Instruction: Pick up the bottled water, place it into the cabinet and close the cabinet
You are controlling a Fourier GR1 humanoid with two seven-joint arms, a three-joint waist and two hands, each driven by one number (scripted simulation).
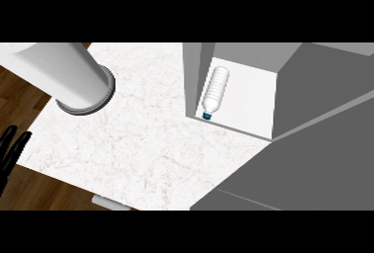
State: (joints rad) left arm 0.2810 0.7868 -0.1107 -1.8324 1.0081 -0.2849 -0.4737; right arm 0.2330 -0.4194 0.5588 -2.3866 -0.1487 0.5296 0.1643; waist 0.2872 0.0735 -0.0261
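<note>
The bottled water (pixel 215 90) is a clear ribbed bottle with a teal cap. It lies on its side on the white floor of the grey cabinet (pixel 248 101), against the left wall, with its cap at the front edge. No hand touches it. The cabinet's grey door (pixel 321 148) stands open and fills the right side of the view. Straight black fingers of my left hand (pixel 10 144) show at the left edge, beside the counter and far from the bottle. My right hand is out of sight.
A thick pale cylinder (pixel 70 74) with a grey ring at its end stands on the upper left part of the white marble counter (pixel 146 143). Brown wooden floor (pixel 44 190) lies beyond the counter's left and lower edges.
</note>
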